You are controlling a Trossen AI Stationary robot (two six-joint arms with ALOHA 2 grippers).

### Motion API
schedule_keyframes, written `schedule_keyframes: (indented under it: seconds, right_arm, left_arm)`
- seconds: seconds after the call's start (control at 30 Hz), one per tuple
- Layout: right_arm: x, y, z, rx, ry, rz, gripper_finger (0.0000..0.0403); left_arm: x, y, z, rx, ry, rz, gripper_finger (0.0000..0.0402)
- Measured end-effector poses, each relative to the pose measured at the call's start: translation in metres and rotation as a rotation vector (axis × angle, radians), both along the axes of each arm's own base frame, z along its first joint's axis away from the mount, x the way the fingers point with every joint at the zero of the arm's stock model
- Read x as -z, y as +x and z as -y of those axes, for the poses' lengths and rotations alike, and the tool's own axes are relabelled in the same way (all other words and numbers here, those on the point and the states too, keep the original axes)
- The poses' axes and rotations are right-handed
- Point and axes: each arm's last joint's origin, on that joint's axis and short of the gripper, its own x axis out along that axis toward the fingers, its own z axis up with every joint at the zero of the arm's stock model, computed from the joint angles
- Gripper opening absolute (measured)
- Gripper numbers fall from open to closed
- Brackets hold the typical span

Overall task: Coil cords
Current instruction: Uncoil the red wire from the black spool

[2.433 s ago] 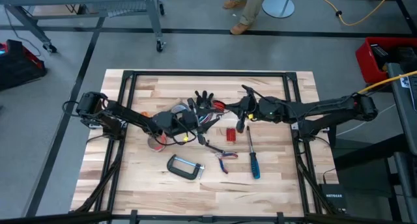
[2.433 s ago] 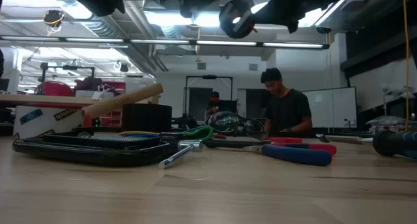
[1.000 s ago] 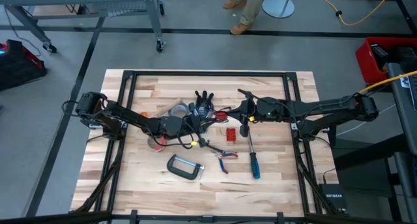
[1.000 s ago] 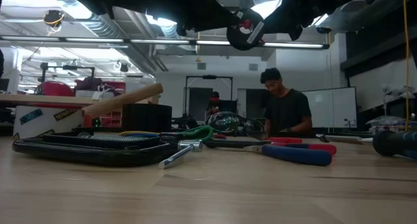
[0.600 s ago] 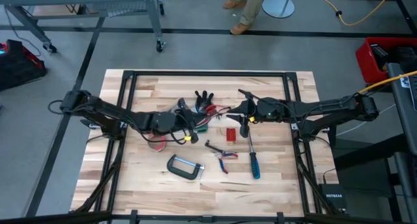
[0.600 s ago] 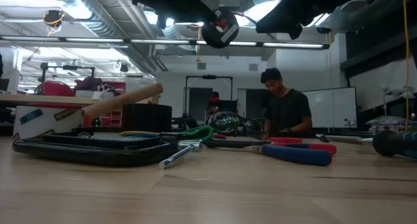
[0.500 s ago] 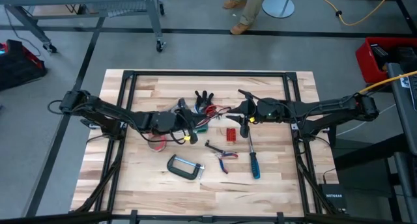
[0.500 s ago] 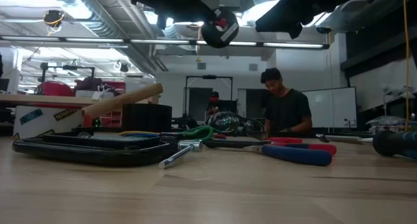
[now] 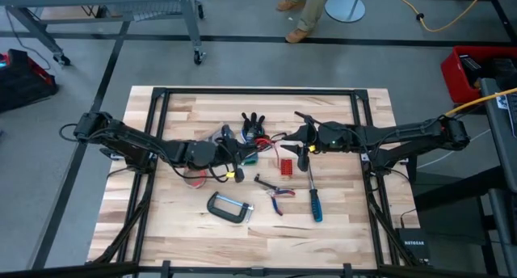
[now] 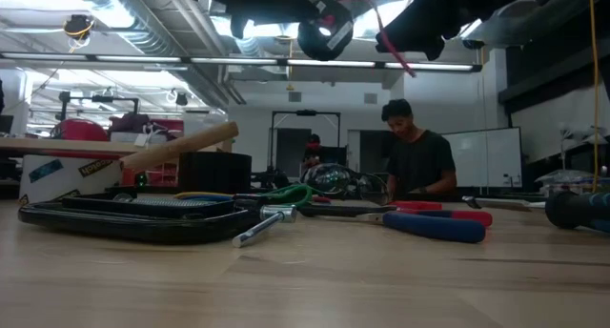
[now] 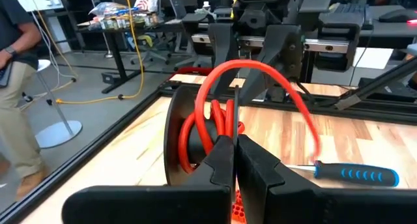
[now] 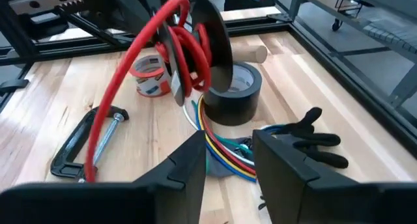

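My left gripper (image 11: 233, 160) is shut on a black spool (image 11: 174, 136) wound with a red cord (image 11: 260, 71), held above the table's middle (image 9: 242, 153). A loose length of the red cord (image 12: 124, 87) arcs away from the spool; in the low view the red cord (image 10: 391, 37) trails down to the right. My right gripper (image 12: 229, 155) stands open a little right of the spool (image 9: 288, 141), with nothing between its fingers. Several coloured cords (image 12: 218, 149) lie in a bundle on the table below it. My left gripper pinches the spool between its two shut fingers; a thin dark edge of the spool (image 11: 236, 123) rises from between the fingertips. The spool is lifted clear of the table, its disc (image 10: 324, 28) standing upright, red coils beside the fingers.
A black tape roll (image 12: 231, 87), an orange-red tape roll (image 12: 148, 81) and a black glove (image 12: 313, 142) lie near the spool. A C-clamp (image 9: 229, 207), pliers (image 9: 279, 195) and a blue-handled screwdriver (image 9: 313, 199) lie nearer the front. A person (image 10: 416, 161) stands beyond the table.
My left gripper has carried the spool a little toward the table's left edge, away from my right gripper. A loose arc of red cord now shows trailing from the spool in the low view, where none showed before.
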Motion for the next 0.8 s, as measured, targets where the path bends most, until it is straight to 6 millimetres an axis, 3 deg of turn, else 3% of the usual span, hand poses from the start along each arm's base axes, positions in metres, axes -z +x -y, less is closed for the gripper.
schedule_keyframes:
  seconds: [0.17, 0.27, 0.33, 0.4, 0.67, 0.8]
  right_arm:
    - [0.002, 0.000, -0.003, -0.088, 0.084, -0.015, 0.0129]
    - [0.003, -0.001, -0.005, -0.139, 0.138, -0.025, 0.0129]
    - [0.003, -0.001, -0.006, -0.165, 0.155, -0.035, 0.0129]
    - [0.005, -0.002, -0.007, -0.177, 0.163, -0.055, 0.0129]
    - [0.008, -0.004, -0.007, -0.177, 0.168, -0.091, 0.0129]
    - [0.008, -0.003, -0.007, -0.177, 0.167, -0.088, 0.0129]
  left_arm:
    - [0.000, -0.001, -0.001, -0.045, 0.051, -0.017, 0.0000]
    - [-0.003, -0.004, -0.008, -0.290, 0.097, 0.002, 0.0000]
    - [-0.011, -0.006, -0.015, -0.459, 0.031, 0.114, 0.0000]
    - [-0.023, -0.008, -0.021, -0.471, -0.077, 0.257, 0.0000]
    - [-0.071, -0.017, -0.022, 0.125, -0.501, 0.766, 0.0000]
    - [-0.086, -0.025, -0.018, 0.311, -0.547, 0.922, 0.0000]
